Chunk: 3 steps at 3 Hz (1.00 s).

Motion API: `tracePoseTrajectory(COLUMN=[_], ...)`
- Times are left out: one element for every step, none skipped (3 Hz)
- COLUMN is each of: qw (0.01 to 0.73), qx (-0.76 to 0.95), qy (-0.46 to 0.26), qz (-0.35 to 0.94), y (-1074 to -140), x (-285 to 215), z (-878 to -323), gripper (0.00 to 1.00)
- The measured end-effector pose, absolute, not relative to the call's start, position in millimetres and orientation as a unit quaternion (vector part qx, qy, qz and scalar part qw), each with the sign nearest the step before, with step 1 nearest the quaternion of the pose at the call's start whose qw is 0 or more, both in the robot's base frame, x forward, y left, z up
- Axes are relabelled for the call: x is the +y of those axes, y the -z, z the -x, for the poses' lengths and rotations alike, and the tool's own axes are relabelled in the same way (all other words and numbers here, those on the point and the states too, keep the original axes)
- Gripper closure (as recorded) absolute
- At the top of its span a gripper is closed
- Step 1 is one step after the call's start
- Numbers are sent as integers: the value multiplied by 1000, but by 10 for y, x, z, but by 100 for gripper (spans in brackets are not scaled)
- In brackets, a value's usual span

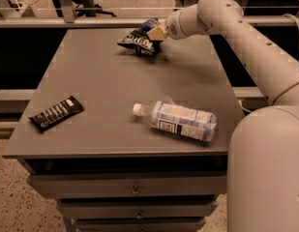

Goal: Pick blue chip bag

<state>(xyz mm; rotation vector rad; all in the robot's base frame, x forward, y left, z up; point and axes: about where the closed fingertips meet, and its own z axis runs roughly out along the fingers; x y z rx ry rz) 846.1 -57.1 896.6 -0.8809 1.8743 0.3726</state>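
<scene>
The blue chip bag (pixel 138 40) is a crinkled dark-blue foil bag with white lettering at the far middle of the grey table (pixel 100 91). My gripper (pixel 156 33) reaches in from the right on the white arm and is shut on the bag's right end. The bag hangs tilted from it, its left end low near the table top, with a shadow under it.
A clear plastic water bottle (pixel 178 121) lies on its side at the near right of the table. A flat black candy bar wrapper (pixel 57 113) lies near the left front edge. Drawers run below the table's front. My white base (pixel 267 178) fills the lower right.
</scene>
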Motion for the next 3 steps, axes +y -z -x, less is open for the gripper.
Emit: tracePoseTrajectory(qw=[538,588,593], qx=[736,693,686], qy=[-154,-139,-139], qz=[381,394,398], y=[-9504,-10086,-10145], x=[-491,-470,-426], z=[-8214,-7909,-7876], gripper=[100,100,100])
